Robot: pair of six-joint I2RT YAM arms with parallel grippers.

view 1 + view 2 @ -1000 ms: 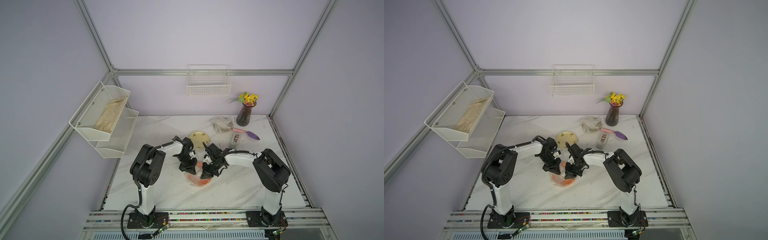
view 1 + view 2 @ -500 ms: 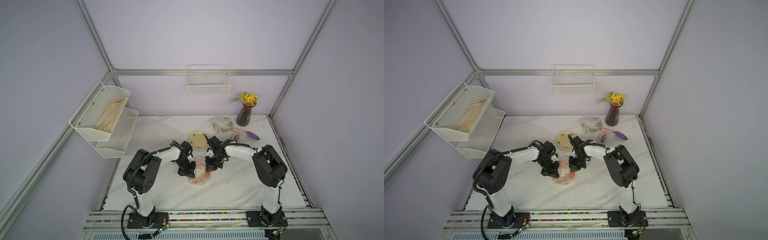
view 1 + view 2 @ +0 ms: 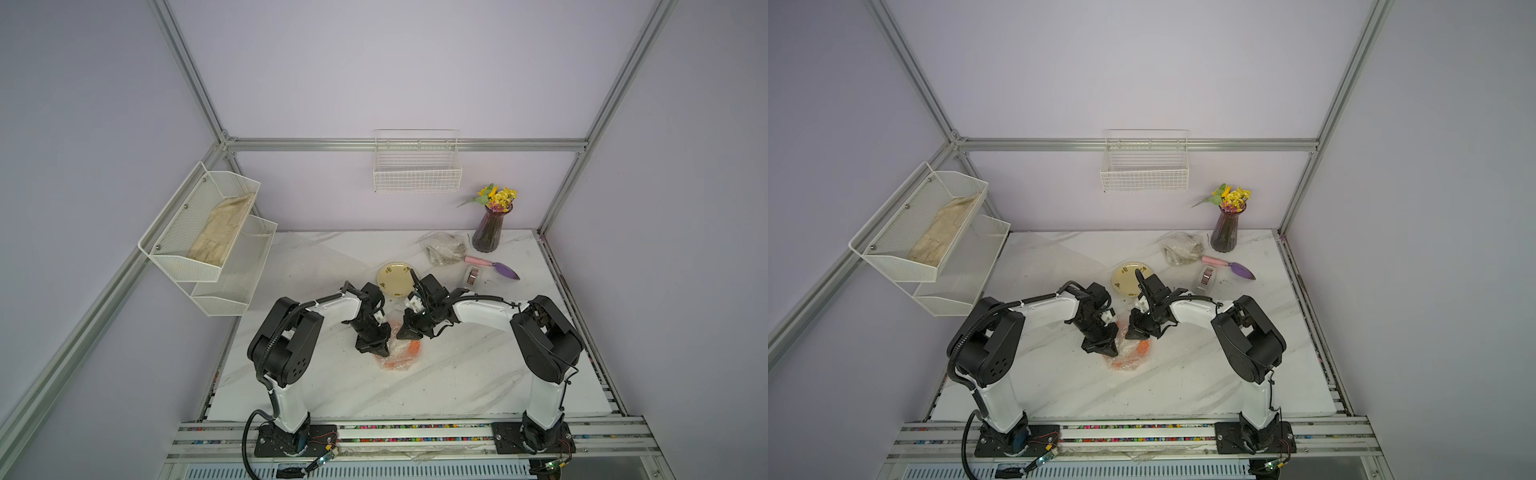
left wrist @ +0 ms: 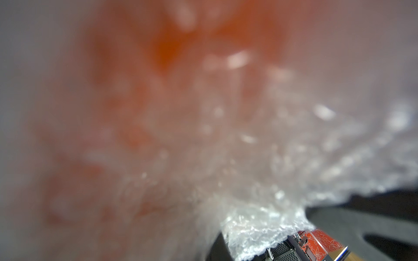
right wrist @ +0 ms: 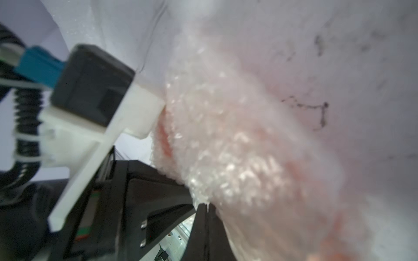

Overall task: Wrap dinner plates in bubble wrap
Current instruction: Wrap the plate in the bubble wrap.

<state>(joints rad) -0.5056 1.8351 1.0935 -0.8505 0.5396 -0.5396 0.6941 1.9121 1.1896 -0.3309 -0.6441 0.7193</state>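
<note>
At lower centre of a top view, the orange plate [image 3: 411, 348] lay on the table [image 3: 457, 374] inside its bubble wrap [image 3: 386, 365]. You had the left gripper [image 3: 379, 350] and right gripper [image 3: 406, 333] each pinched narrow on the film from opposite sides, which I judge was to draw the loose edges over the plate. Toward mid-frame the cream plate [image 3: 394, 278] lay bare just behind the right wrist with the tape dispenser [image 3: 471, 276] near it. Farther back, a wrapped bundle [image 3: 442, 248], trowel [image 3: 494, 267] and vase [image 3: 490, 232] stood well clear, so only the arms' closeness crowded the fold.
</note>
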